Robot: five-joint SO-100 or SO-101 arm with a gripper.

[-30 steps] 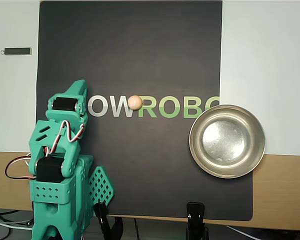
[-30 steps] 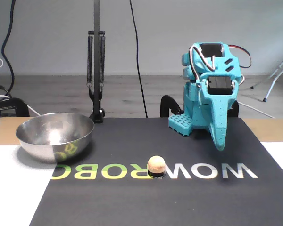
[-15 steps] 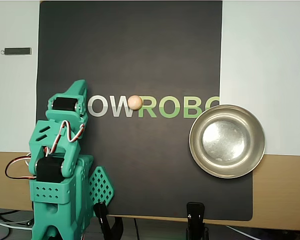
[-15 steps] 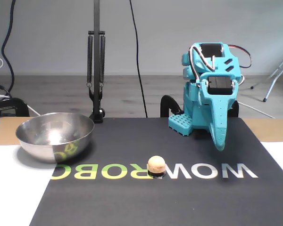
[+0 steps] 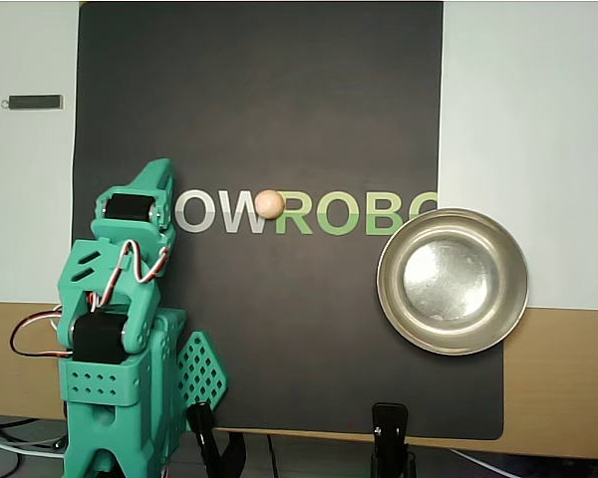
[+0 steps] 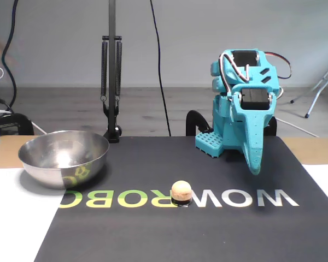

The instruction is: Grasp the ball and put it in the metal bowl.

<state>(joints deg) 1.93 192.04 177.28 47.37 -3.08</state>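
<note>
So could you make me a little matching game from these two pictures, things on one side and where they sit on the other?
Things:
1. ball
2. metal bowl
3. robot arm
4. black mat

Places:
A. covers the middle of the table
B. folded at the mat's edge, pincer pointing down
C. on the printed lettering
D. straddling the mat's edge, empty

Pairs: 1-C, 2-D, 3-B, 4-A
</note>
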